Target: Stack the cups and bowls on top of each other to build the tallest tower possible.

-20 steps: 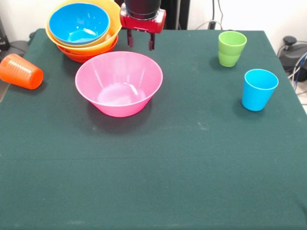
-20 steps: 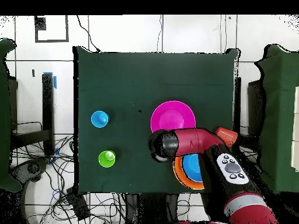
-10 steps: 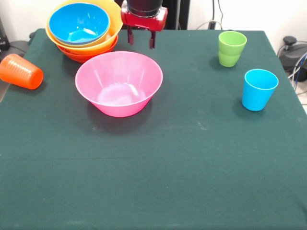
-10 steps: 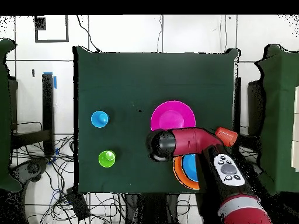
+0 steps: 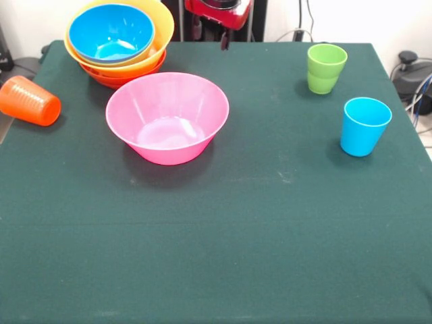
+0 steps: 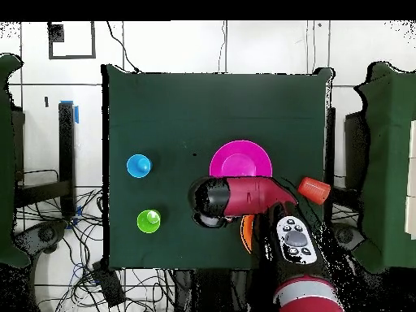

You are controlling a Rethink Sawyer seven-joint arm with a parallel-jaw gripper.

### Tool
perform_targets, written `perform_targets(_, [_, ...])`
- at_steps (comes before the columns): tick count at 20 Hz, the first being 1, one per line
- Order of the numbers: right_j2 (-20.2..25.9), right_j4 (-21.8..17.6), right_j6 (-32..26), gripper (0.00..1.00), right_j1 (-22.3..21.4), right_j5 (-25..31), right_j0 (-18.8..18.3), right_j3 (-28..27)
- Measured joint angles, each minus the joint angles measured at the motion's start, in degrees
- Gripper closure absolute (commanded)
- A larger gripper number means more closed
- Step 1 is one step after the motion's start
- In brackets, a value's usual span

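Observation:
A large pink bowl (image 5: 167, 116) (image 6: 240, 160) stands alone on the green table. Behind it to the left is a pile of nested bowls (image 5: 118, 42): blue inside orange inside red-orange. In the overhead view my arm covers most of that pile (image 6: 244, 236). An orange cup (image 5: 29, 100) (image 6: 313, 189) lies on its side at the table's edge. The lime green cup (image 5: 326, 67) (image 6: 149, 220) and the light blue cup (image 5: 364, 125) (image 6: 138, 166) stand upright. My gripper (image 5: 210, 35) (image 6: 205, 203) hangs open and empty above the table's far edge, right of the pile.
The table (image 5: 270, 223) is covered with a dark green cloth. Cables and dark equipment (image 5: 408, 71) lie off its right side.
My gripper has risen and shifted right in the front view, away from the bowl pile. The bowls and cups have not moved.

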Motion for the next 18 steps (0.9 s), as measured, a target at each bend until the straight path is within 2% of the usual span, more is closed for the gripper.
perform_targets(3, [1.7, -0.3, -0.3, 0.00, 0.5, 0.2, -2.2, -0.6])
perform_targets(4, [4.1, -0.8, -1.4, 0.00, 1.1, 0.2, -5.2, -0.8])
perform_targets(7, [7.4, -1.5, -3.7, 0.00, 2.1, 0.2, -9.1, -1.2])
perform_targets(8, [10.7, -2.1, -6.8, 0.00, 3.5, 0.2, -12.9, -1.5])
perform_targets(10, [13.3, -2.6, -9.8, 0.00, 4.8, 0.2, -15.9, -1.7])
perform_targets(11, [16.3, -3.4, -14.0, 0.00, 6.7, 0.2, -19.3, -2.1])
perform_targets(15, [20.7, -4.6, -22.3, 0.00, 10.4, 0.2, -24.2, -2.8])
perform_targets(18, [22.6, -4.7, -26.8, 0.00, 12.8, 0.3, -25.5, -3.3])
